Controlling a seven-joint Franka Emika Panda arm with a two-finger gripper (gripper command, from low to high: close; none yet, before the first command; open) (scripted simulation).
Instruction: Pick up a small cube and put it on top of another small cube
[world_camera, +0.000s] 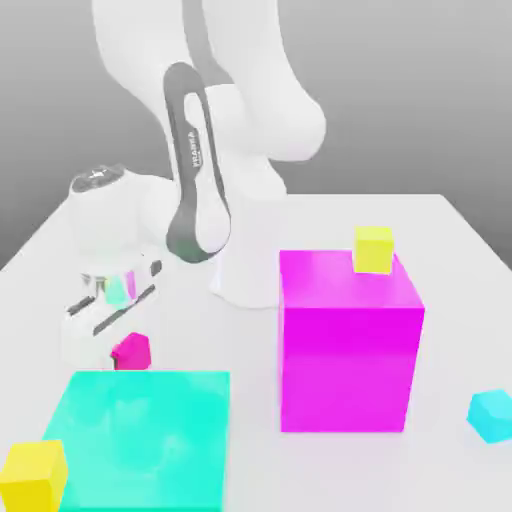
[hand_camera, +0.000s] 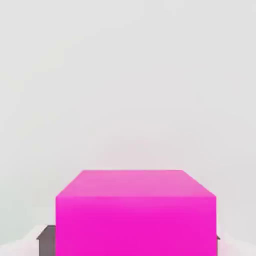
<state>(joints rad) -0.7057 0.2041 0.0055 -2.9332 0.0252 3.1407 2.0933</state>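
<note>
The small magenta-pink cube is at the exterior view's left, just behind the big cyan block. My gripper reaches down over it, and the white hand stands above and to the left of it. In the hand view the cube sits between the two dark finger pads, which press against its sides, so the gripper is shut on it. Other small cubes are a yellow one on top of the large magenta block, a yellow one at the front left and a cyan one at the front right.
A large magenta block stands in the middle of the white table. A large, flat cyan block lies at the front left, right in front of the gripper. The robot's white base rises behind.
</note>
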